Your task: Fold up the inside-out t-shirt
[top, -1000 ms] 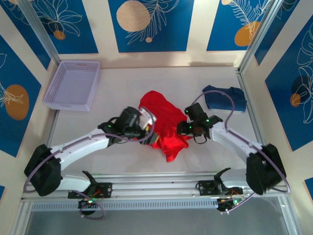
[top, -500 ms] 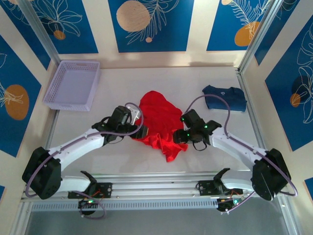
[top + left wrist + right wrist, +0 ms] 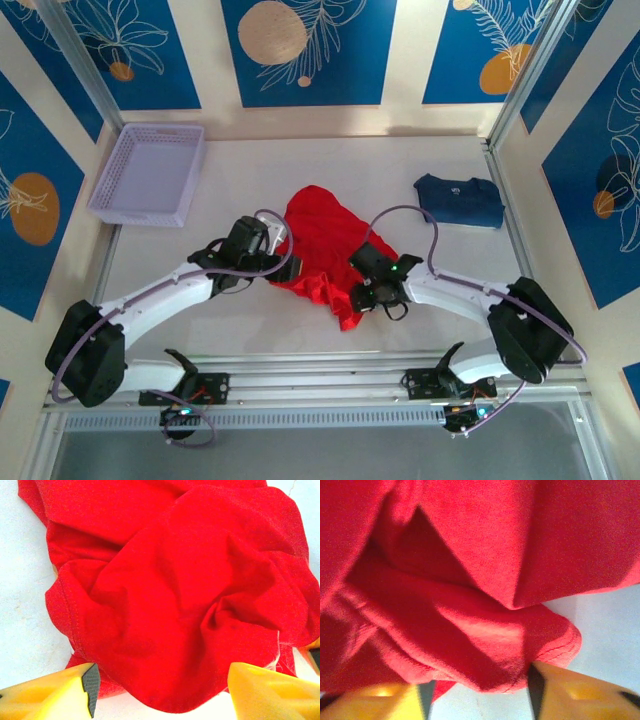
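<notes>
The inside-out t-shirt (image 3: 325, 245) is a bright red crumpled heap in the middle of the table. My left gripper (image 3: 288, 270) sits at its left edge. In the left wrist view this gripper (image 3: 162, 685) is open, its yellow fingers (image 3: 55, 692) wide apart, with a rounded fold of the shirt (image 3: 170, 605) lying between them. My right gripper (image 3: 358, 292) is at the shirt's near right corner. In the right wrist view it (image 3: 479, 686) is open around a hemmed fold of the shirt (image 3: 485, 635). The right pad touches the cloth; bare table shows beside the left pad.
A folded dark navy garment (image 3: 460, 200) lies at the far right. A lilac mesh basket (image 3: 150, 172) stands at the far left. Bare white table (image 3: 220, 330) runs along the near side of the shirt, ending at the metal rail (image 3: 320, 385).
The right gripper has moved nearer, from the shirt's right edge to its near right corner. The left gripper drew back to the shirt's left edge, then held still.
</notes>
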Motion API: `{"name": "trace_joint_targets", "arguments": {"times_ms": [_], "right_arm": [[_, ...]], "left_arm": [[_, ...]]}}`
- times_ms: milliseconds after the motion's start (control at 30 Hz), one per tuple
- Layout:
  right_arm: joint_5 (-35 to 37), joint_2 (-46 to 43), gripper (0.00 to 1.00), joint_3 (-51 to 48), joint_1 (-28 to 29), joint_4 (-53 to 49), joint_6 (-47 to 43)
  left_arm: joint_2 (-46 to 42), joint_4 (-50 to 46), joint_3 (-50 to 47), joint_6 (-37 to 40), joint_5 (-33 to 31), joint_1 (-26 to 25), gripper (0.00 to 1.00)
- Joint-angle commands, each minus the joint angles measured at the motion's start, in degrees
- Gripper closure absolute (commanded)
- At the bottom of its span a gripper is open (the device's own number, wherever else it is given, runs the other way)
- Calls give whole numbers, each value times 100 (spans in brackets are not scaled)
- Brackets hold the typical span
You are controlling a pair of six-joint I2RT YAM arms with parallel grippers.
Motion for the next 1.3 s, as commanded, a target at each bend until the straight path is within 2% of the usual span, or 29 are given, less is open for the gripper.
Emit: {"name": "trace_joint_targets", "arguments": {"times_ms": [0,200,300,367,433,500,600,700,833,933,1000,1133,1267], "right_arm": [[580,56,64,240,18,-196,118],[1073,-433,93,492,-385,-631,161],[928,-614,93,472,-879,-672,51],[746,-629,89,450,-1233,-701,-23],[593,-636,80,450,-1541,-762,-94],[543,-681,69,464,-1683,-789,-152],[522,-812,59,514,-1774,-839,-240],[385,-1027,55,630,-1767,-834,-387],[-560,-1322,50,528,-1430,-240,-653],[-528,-1173,47,615,-1158,-98,-556],[-457,-1057,46,714,-1175,134,-600],[-803,-610,42,1017,-1610,1081,-773],[-914,516,34,1816,-2115,1316,-924]], "left_arm": [[-24,-105,-86,-57,-128,-7,31],[10,-62,-122,-35,132,-5,31],[38,-43,-106,-11,213,-15,31],[36,-67,-87,8,209,-16,31],[21,-98,-70,19,155,-7,31],[12,-151,-52,27,45,-7,31],[49,-247,-12,22,-113,-6,31],[73,-315,19,-3,-213,-7,30],[134,-305,19,-94,-303,0,28],[267,-256,-3,-261,-424,59,23],[428,-172,-8,-431,-473,201,20],[1036,256,219,-719,112,709,20],[1727,521,590,-957,665,948,20]]}}
